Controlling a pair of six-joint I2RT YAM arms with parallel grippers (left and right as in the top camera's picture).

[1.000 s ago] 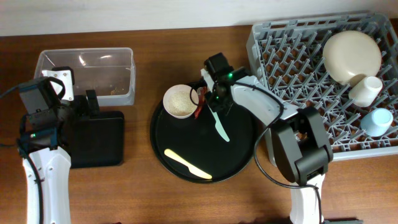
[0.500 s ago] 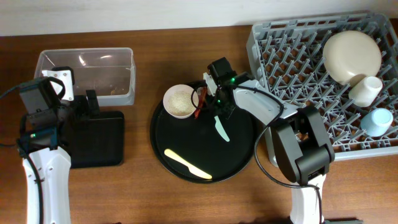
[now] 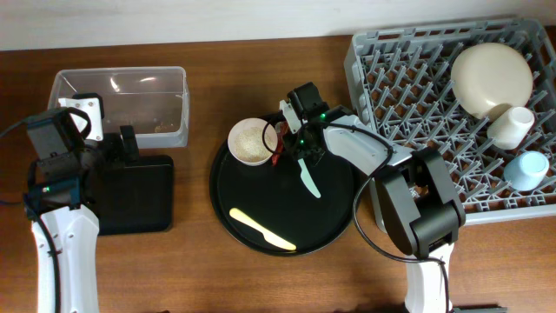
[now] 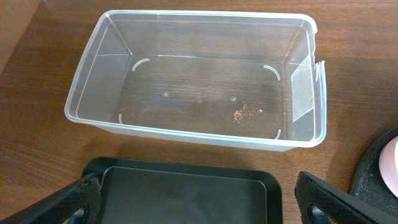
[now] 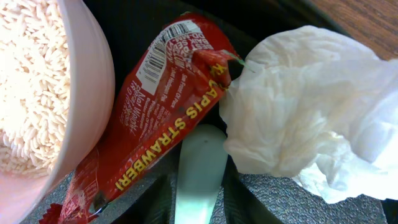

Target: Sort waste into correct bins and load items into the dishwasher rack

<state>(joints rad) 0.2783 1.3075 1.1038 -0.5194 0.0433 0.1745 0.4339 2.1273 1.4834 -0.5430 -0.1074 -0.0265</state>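
Observation:
My right gripper (image 3: 301, 144) (image 5: 200, 208) is down on the round black tray (image 3: 334, 217), shut on the handle of the mint-green knife (image 3: 309, 180) (image 5: 200, 165). Just ahead of the fingers lie the red wrapper (image 5: 155, 112) (image 3: 278, 152) and the crumpled white paper wad (image 5: 298, 112). The wrapper leans on the pink-rimmed bowl (image 3: 252, 141) (image 5: 37, 93), which holds rice-like grains. The yellow knife (image 3: 261, 230) lies at the tray's front. My left gripper (image 3: 126, 143) (image 4: 199, 199) is open and empty over the shallow black tray (image 3: 135, 200) (image 4: 273, 186), in front of the clear tub (image 3: 122, 104) (image 4: 186, 134).
The grey dishwasher rack (image 3: 408, 87) fills the right side. It holds the cream plate (image 3: 491, 76), the white cup (image 3: 511, 124) and the light-blue cup (image 3: 527, 169). The clear tub holds only a few crumbs.
My right gripper has shifted a little toward the front and left over the knife's handle end, and the knife has not moved. The left arm has not moved.

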